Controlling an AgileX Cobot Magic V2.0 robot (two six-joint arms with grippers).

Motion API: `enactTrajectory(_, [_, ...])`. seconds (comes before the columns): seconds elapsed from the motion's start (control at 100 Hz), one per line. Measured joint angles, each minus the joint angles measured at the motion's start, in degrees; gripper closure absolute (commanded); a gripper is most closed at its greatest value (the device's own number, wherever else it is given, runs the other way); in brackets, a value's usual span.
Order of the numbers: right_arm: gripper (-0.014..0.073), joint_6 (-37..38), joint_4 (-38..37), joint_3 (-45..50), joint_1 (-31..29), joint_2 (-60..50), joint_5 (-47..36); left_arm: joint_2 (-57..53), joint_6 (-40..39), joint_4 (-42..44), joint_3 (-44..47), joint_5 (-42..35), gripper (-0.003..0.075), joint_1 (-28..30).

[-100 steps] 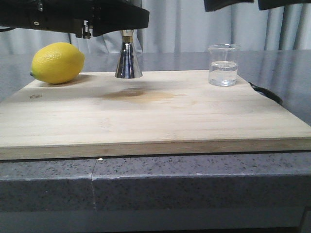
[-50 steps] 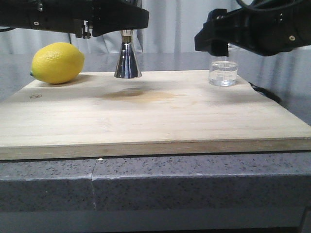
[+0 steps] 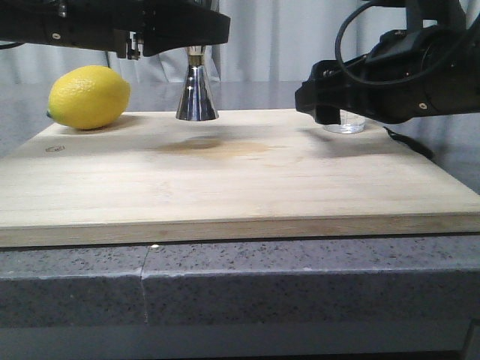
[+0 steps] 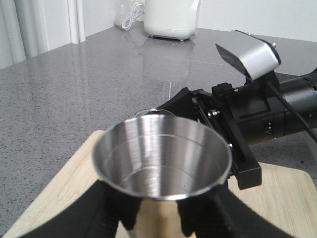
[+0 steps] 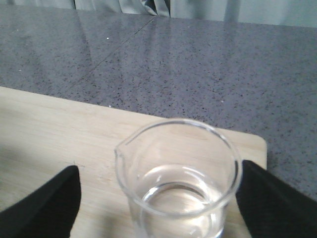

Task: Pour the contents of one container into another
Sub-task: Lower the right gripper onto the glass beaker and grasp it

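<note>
The steel jigger (image 3: 197, 94) is held upright in the air above the wooden board (image 3: 225, 180); its open top cup (image 4: 161, 158) is empty. My left gripper (image 4: 161, 220) is shut on the jigger's waist, one black finger on each side. The glass beaker (image 5: 178, 178), part full of clear liquid, stands at the board's back right corner. In the front view only its base (image 3: 345, 127) shows below the right arm. My right gripper (image 5: 158, 198) is open around the beaker, the fingers (image 5: 44, 203) on either side of it, level with its wall.
A lemon (image 3: 88, 97) lies at the board's back left corner. The board rests on a grey stone counter (image 3: 225, 285). A black cable (image 3: 411, 144) runs off the board's right edge. A white appliance (image 4: 171, 17) stands far back on the counter.
My right arm has come down from above and lowered its open gripper around the beaker, now covering most of it in the front view. The left arm and jigger have not moved.
</note>
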Motion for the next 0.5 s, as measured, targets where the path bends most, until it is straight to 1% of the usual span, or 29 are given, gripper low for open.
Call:
enactTrajectory(0.09, [0.0205, 0.0, 0.0, 0.0, 0.0, 0.0, -0.1, 0.0, 0.0, 0.0, 0.0, 0.0, 0.0482, 0.0])
enactTrajectory(0.23, [0.0284, 0.0, 0.0, 0.0, 0.0, 0.0, -0.1, 0.0, 0.0, 0.0, 0.0, 0.0, 0.0482, 0.0])
enactTrajectory(0.31, [0.0302, 0.0, 0.0, 0.0, 0.0, 0.0, -0.1, 0.0, 0.0, 0.0, 0.0, 0.0, 0.0482, 0.0])
enactTrajectory(0.5, [0.0302, 0.0, 0.0, 0.0, 0.0, 0.0, -0.1, 0.0, 0.0, 0.0, 0.0, 0.0, 0.0482, 0.0])
